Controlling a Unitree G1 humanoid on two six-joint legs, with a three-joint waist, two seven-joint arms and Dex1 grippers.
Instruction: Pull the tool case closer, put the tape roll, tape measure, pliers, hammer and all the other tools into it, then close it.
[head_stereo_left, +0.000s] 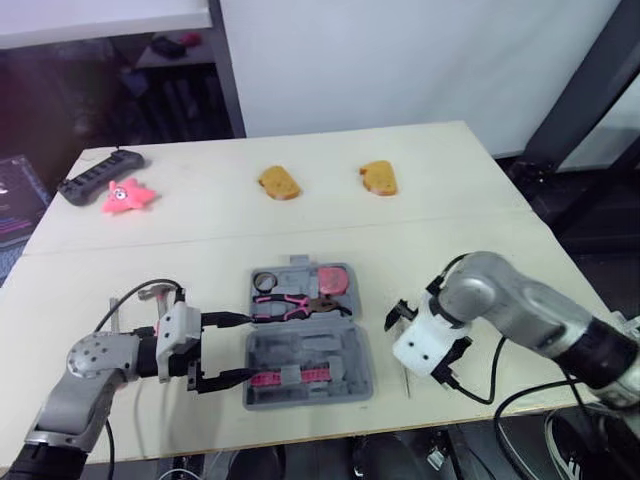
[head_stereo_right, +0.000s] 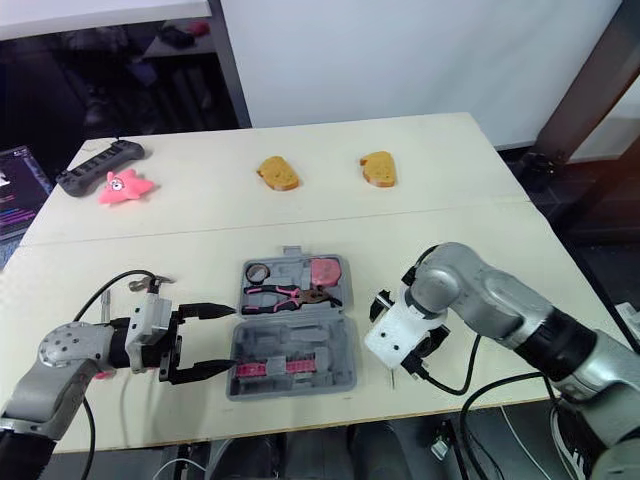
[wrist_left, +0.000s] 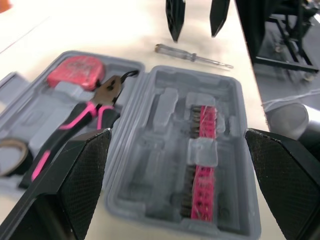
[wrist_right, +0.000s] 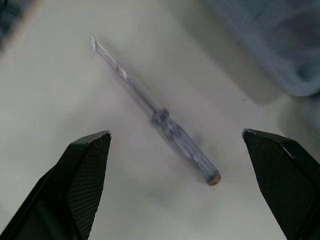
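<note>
The grey tool case (head_stereo_left: 345, 385) lies open at the table's front middle. Its far half holds a tape roll (head_stereo_left: 266, 281), a pink tape measure (head_stereo_left: 333, 280) and pink-handled pliers (head_stereo_left: 285, 305). A pink bit strip (head_stereo_left: 290, 377) sits in the near half. My left gripper (head_stereo_left: 233, 349) is open at the case's left edge, its fingers (wrist_left: 60, 190) pointing into it. A clear-handled screwdriver (wrist_right: 165, 122) lies on the table just right of the case. My right gripper (wrist_right: 176, 134) hangs open directly over it, fingers (wrist_left: 172, 20) pointing down.
Two bread-shaped pieces (head_stereo_left: 279, 183) (head_stereo_left: 379, 177) lie at the back of the table. A pink star toy (head_stereo_left: 127, 197) and a black bar-shaped device (head_stereo_left: 100, 175) sit at the back left. The table's front edge runs just below the case.
</note>
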